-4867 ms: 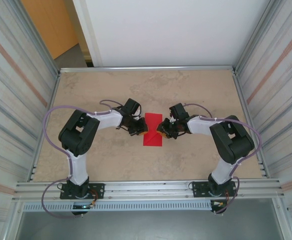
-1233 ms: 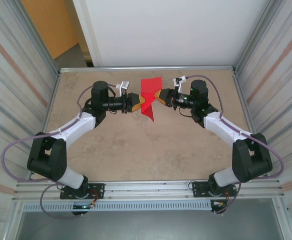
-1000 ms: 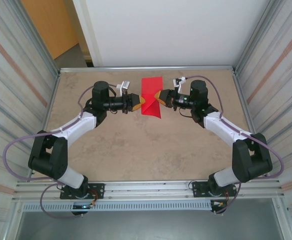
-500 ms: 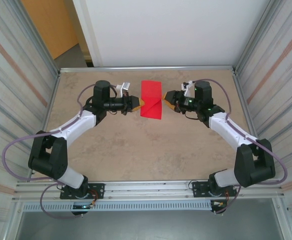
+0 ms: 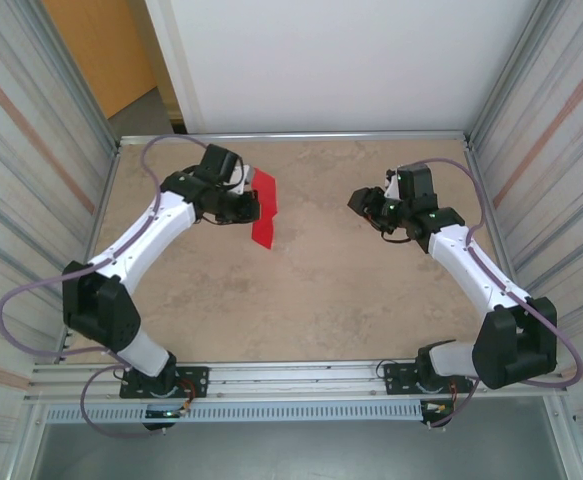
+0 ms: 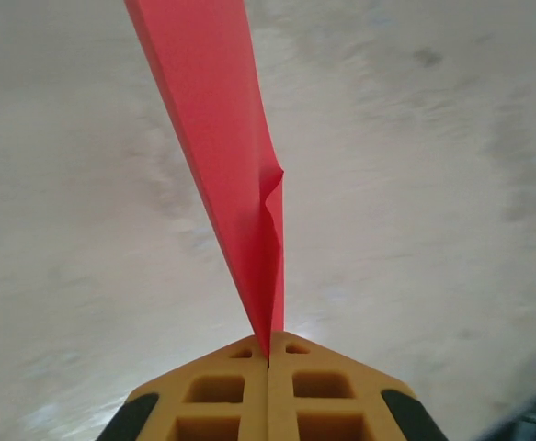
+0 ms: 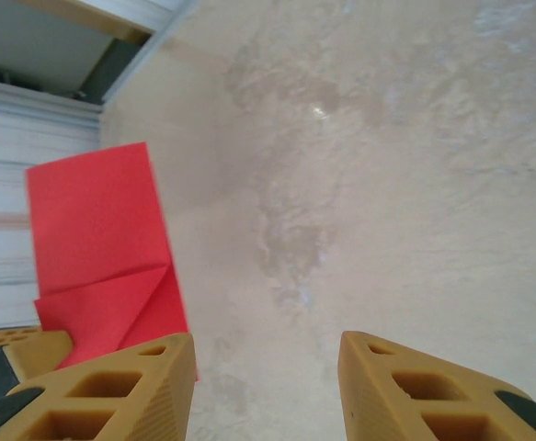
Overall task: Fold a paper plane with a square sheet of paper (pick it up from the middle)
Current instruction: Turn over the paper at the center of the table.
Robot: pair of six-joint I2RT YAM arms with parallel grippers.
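The left fingers [image 6: 214,397] are pinching shut on one end of the red paper [image 5: 264,214] and holding it above the far left part of the tabletop [image 5: 301,300]. The sheet is hanging free beyond them, seen nearly edge-on from the left wrist. It is looking thin, light and floppy. A small buckle is showing near the grip, so it is likely creasing or tearing easily and sliding between smooth pads. A flap is lying folded across it near the held end, and that doubled part is probably the stiffest place to take hold. The right fingers [image 7: 413,390] are standing apart with nothing between them over the far right part, facing the paper from well apart. The ribbed metal walls [image 5: 31,200] are closing in the left and right edges, leaving the left arm little room to swing outward.
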